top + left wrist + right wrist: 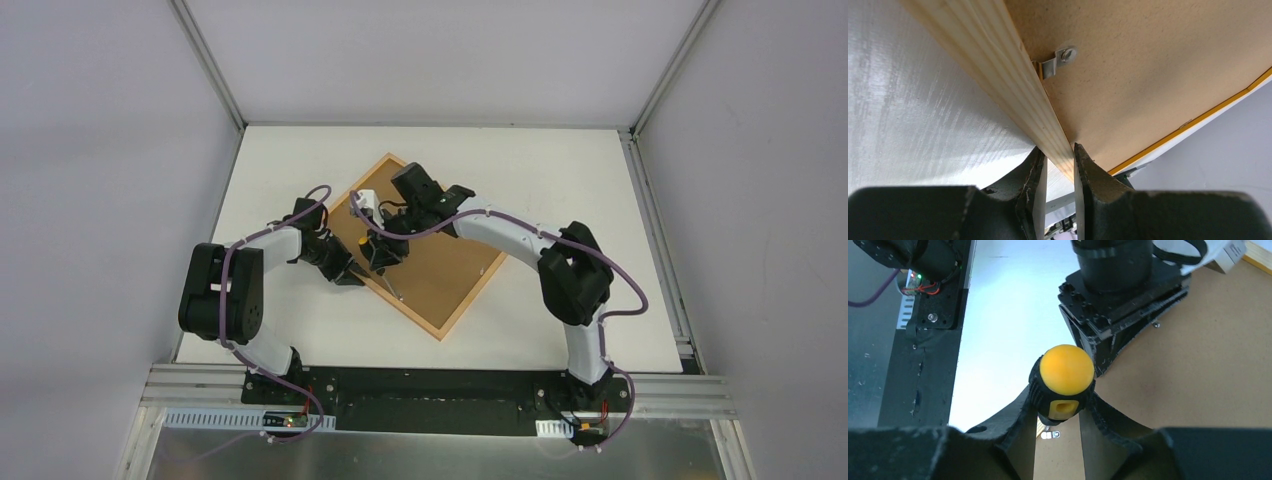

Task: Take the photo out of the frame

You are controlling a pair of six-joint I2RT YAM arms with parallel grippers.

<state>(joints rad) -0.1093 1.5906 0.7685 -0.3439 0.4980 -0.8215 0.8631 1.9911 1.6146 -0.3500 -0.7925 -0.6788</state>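
Mid-picture, pinching frame (1008, 85) with left gripper (1059, 151), holding screwdriver (1066, 370) in right gripper (1062, 401); could slip off clip (1055, 62), gouging backing board (1148, 75).

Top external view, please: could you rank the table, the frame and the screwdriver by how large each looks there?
1. table: largest by far.
2. frame: lying back-up on the table, clearly smaller.
3. screwdriver: smallest, a short tool above the frame's back.

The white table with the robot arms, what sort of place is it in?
Probably a robot lab bench: a left arm and right arm mounted on a metal rail, a white table, plain grey walls around it.
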